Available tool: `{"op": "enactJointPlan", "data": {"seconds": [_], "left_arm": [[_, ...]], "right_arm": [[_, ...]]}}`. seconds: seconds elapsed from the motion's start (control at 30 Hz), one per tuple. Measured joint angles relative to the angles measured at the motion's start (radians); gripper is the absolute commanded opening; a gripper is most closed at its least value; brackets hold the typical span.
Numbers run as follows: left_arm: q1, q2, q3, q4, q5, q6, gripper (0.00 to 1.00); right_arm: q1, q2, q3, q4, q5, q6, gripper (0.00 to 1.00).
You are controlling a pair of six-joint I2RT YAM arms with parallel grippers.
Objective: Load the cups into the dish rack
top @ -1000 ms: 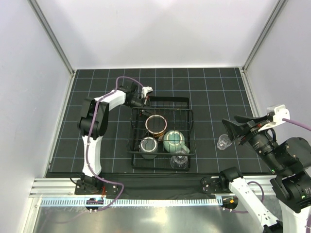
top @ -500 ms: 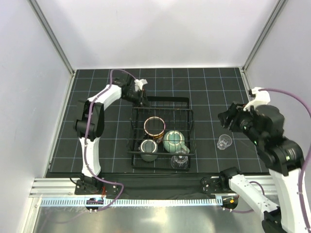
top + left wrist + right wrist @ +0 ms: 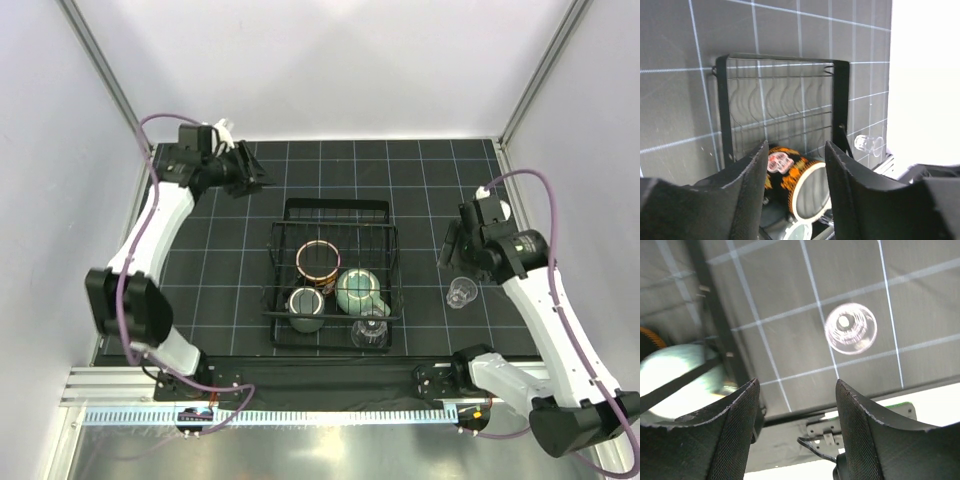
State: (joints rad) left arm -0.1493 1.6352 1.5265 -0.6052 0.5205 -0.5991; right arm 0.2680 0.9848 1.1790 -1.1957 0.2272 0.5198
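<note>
One clear glass point(image 3: 461, 293) stands alone on the worktop point(image 3: 420, 170). It is on end with its long axis vertical, so the right wrist camera looks almost straight down onto its round outline. It sits near the right-hand wall of the dish rack point(image 3: 336, 202), apart from the wire and toward the near edge.

Four other cups are inside the rack: the skull-print cup point(image 3: 319, 258), the pale-green mug point(image 3: 357, 290), the dark mug point(image 3: 306, 305), and a second glass point(image 3: 370, 328) at the near right corner. By that count, the lone glass looks like the last one to load.

The right tool point(image 3: 450, 252) hovers near it, a little farther from the arm bases than the glass. Its fingers are spread and nothing is between them. In its own camera the glass lies ahead of the fingertips and is not centred in the gap. It is offset toward the finger point(image 3: 865, 430) on the right of that picture. The coming move probably turns on closing that offset, then coming down so the two fingers straddle the glass wall.

The left tool point(image 3: 255, 178) is also spread and empty. It hangs over the far left corner of the worktop, well apart from the glass, with the whole rack between them. Its camera catches the glass only as a small shape beyond the rack. The right arm is plainly the nearer one for this pick.
</note>
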Motion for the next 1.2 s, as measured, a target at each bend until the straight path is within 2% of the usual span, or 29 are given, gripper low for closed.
{"op": "enactJointPlan", "data": {"seconds": [0.27, 0.37, 0.5, 0.7, 0.77, 0.83, 1.1, 1.2], "left_arm": [[-0.01, -0.374, -0.216, -0.007, -0.07, -0.046, 0.61], [-0.014, -0.47, -0.243, -0.045, -0.088, -0.044, 0.99], [-0.029, -0.536, -0.243, -0.09, -0.112, -0.048, 0.99], [-0.056, -0.515, -0.184, -0.162, -0.151, -0.064, 1.0], [-0.061, -0.51, -0.143, -0.191, -0.174, -0.088, 1.0], [-0.062, -0.511, -0.105, -0.209, -0.194, -0.124, 1.0], [-0.063, -0.516, -0.006, -0.225, -0.154, -0.227, 1.0], [-0.064, -0.516, 0.015, -0.232, -0.142, -0.248, 1.0]], "right_arm": [[-0.093, 0.084, -0.145, 0.043, 0.007, 0.026, 0.64], [-0.117, 0.118, -0.187, 0.078, 0.007, 0.021, 0.64], [-0.138, 0.157, -0.232, 0.132, 0.011, 0.012, 0.64], [-0.15, 0.22, -0.277, 0.218, 0.014, 0.003, 0.58], [-0.152, 0.241, -0.288, 0.24, 0.012, 0.003, 0.51], [-0.153, 0.258, -0.301, 0.262, 0.009, 0.003, 0.38], [-0.156, 0.273, -0.339, 0.317, 0.008, 0.005, 0.2], [-0.161, 0.273, -0.345, 0.327, 0.011, 0.003, 0.05]]}}
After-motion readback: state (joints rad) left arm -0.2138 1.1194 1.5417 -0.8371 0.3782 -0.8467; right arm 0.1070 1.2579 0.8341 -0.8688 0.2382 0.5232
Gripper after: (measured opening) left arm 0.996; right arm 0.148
